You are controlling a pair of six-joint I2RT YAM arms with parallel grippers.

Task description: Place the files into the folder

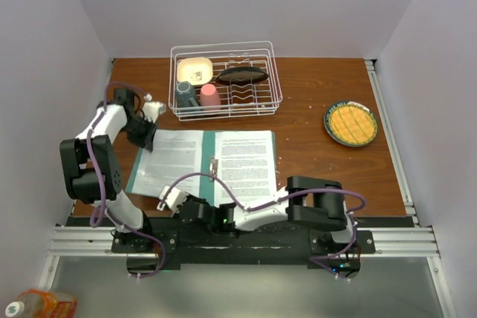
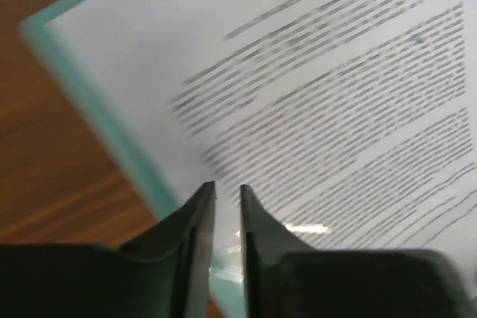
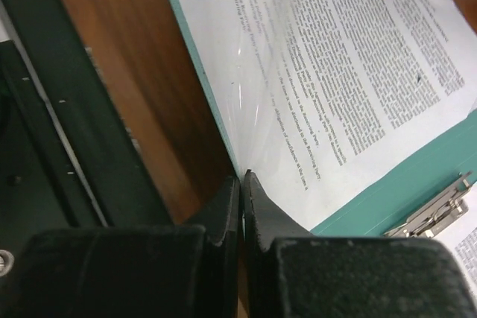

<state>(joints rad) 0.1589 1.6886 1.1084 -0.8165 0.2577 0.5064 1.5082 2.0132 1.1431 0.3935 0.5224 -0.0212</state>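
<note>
The teal folder (image 1: 208,154) lies open on the wooden table, with printed files (image 1: 246,163) on its right half and more sheets on its left half. At the folder's far left corner my left gripper (image 1: 147,133) has its jaws nearly together; in the left wrist view they (image 2: 227,188) are slightly apart above the sheet (image 2: 335,72), holding nothing. My right gripper (image 1: 165,200) is at the left half's near edge. In the right wrist view it (image 3: 243,176) is shut on that edge of the folder (image 3: 417,176) and the sheet (image 3: 358,57). The metal clip (image 3: 436,212) shows beside it.
A white wire dish rack (image 1: 223,80) with cups and a bowl stands just beyond the folder. A plate with a yellow grid (image 1: 350,123) sits at the right. Walls close in on both sides, and a metal rail (image 1: 246,242) runs along the near edge.
</note>
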